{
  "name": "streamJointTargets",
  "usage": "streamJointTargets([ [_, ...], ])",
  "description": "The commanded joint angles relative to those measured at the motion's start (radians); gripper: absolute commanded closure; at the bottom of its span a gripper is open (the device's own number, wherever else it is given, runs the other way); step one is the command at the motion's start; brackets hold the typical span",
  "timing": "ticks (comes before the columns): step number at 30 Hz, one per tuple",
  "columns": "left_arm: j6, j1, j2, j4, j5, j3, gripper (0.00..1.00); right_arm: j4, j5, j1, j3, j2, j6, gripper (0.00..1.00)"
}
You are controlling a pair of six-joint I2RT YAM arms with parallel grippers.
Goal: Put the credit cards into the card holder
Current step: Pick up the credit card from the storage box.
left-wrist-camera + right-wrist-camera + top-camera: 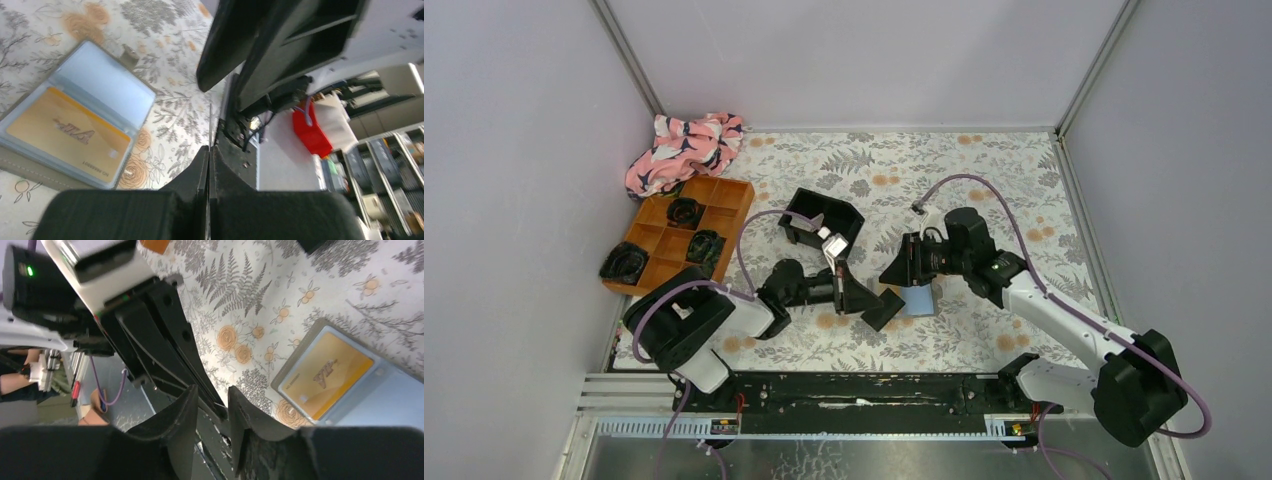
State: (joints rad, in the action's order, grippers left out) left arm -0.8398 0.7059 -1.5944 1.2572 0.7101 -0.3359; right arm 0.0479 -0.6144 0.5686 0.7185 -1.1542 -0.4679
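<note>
Looking across your fern-and-flower worktop [984,180], you see both arms reaching toward its middle. At the back left lies a crumpled pink patterned cloth [682,150]. Just in front of it sits the orange compartment tray [724,192], with dark objects in some of its cells (too small to tell what they are). To the right of that tray stands the black square tray [849,215], behind your left arm's wrist.

Your left end effector [209,150] points right, toward the centre, and its fingers are pressed together. A thin pale edge [210,122] rises from between them, seen edge-on; you cannot tell from these views whether it is a card. Your right end effector [212,392] faces it from the other side, very close. Its fingers stand apart with a clear gap, and the left end effector's black parts show through that gap.

The card holder [916,300] lies open and flat on the worktop, just below where the two end effectors meet. One half holds a gold card [65,132] with dark lettering, lying flat within that half. The other half shows only its blue-grey inside.
</note>
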Motion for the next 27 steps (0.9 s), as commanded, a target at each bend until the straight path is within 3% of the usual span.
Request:
streamJointTargets([
  [1,0.074,0.108,0.045,-0.162,-0.385,-0.009,1.0,-0.008,0.12,-0.01,0.02,0.078,0.019,0.64],
  [11,-0.137,0.27,-0.034,-0.141,-0.858,-0.047,1.0,0.017,0.394,-0.012,-0.047,0.154,0.014,0.63],
  [27,-0.359,0.378,-0.131,-0.259,-1.216,-0.133,1.0,-0.053,0.531,-0.012,-0.179,0.12,-0.027,0.67],
])
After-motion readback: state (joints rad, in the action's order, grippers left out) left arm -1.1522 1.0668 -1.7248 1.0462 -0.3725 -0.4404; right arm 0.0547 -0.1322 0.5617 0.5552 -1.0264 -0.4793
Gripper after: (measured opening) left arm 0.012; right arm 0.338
